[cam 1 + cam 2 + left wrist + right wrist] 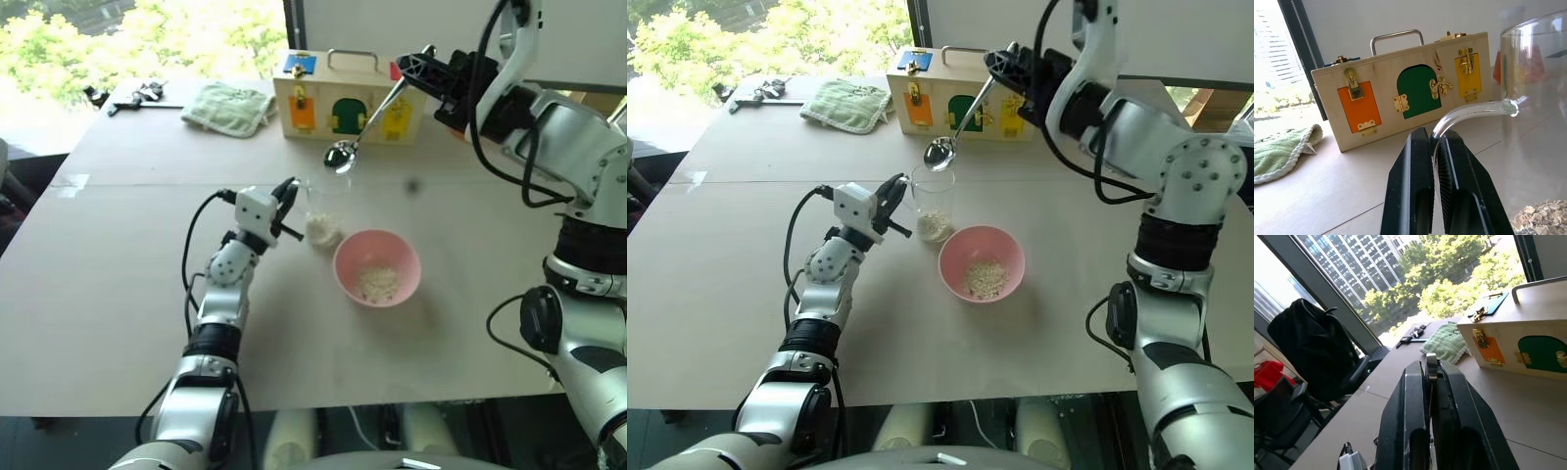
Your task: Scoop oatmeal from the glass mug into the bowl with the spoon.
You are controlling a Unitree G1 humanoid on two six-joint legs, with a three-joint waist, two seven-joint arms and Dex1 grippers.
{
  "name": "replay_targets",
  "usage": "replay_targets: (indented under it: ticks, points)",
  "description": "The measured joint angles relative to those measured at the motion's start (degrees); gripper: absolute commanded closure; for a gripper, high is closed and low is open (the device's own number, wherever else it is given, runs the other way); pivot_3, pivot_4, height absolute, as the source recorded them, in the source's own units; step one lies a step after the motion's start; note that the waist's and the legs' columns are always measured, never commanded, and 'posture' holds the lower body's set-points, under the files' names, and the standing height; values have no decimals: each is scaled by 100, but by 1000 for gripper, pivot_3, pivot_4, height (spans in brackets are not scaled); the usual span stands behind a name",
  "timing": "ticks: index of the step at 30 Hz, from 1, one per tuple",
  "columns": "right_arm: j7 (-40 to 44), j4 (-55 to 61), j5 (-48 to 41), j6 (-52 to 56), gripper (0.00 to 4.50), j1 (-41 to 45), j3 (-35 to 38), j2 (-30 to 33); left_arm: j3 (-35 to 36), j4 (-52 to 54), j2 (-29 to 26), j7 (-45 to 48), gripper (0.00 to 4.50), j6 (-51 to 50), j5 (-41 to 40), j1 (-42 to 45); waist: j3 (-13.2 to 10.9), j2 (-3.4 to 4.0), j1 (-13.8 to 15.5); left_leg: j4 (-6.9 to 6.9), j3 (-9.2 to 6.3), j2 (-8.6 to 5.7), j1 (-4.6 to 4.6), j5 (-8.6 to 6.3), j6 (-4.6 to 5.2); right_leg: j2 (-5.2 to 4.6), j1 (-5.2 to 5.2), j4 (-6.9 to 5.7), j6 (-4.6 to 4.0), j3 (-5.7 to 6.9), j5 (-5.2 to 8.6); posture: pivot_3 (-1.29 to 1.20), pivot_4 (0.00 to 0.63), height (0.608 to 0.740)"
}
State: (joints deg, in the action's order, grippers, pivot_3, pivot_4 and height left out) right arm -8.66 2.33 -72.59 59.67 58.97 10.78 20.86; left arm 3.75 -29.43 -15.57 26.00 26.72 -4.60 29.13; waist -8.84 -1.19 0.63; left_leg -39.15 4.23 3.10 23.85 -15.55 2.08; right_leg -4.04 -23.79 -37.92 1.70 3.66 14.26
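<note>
Left gripper [893, 206] is clamped on the handle of the clear glass mug [934, 202] (pale flakes at the bottom). Pink matte bowl [981, 262] sits just beside it, some oatmeal [986, 277] inside. Right gripper [1004, 67] pinches the shiny spoon [958, 126] above the mug; a steep tilt could spill flakes.

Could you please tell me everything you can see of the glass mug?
The mug is clear, colourless glass, cylindrical, standing upright on the table just left of the pink bowl. A low heap of oatmeal lies at its bottom. The left tool is shut on its curved side handle. The spoon hangs above its rim.
</note>
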Motion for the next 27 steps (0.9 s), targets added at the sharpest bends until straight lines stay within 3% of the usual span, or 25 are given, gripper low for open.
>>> replay_targets:
  ticks: [6, 13, 25, 26, 27]
  points:
    - [827, -208, 1232, -393, 4500, -349, -884, -317, 2, 3, -12, -12, 4474, 4, 7, 0, 0, 1, -13, 0, 1, 1, 0, 2, -4, 0, -1, -1, 0, 0, 0, 0, 150, 740]
    - [1571, -261, 1801, -471, 1822, -347, -1000, -367, 29, 90, -112, -108, 4500, 11, 3, -105, 0, 1, -13, 0, 0, 1, 1, 6, -11, 0, -1, 0, 0, 1, 0, 0, 150, 740]
    - [2272, -832, 2925, -1146, 1822, -467, -722, 15, 127, 348, -203, -239, 4500, 5, -174, -483, 1, 2, -83, 2, 2, 3, -4, 7, -12, 0, -1, -1, 0, 0, 0, 0, 150, 740]
    - [2300, -863, 2968, -1160, 1692, -494, -713, 13, 138, 348, -210, -215, 3768, 5, -198, -501, 1, 3, -102, 2, 2, 4, -5, 7, -12, 0, -1, -2, 0, 0, 0, 0, 150, 740]
    - [2330, -876, 3007, -1165, 1692, -509, -710, 9, 130, 342, -230, -183, 3580, 5, -197, -545, 2, 5, -117, 3, 2, 4, -5, 7, -12, 0, -1, -2, 0, -1, 0, 0, 150, 740]
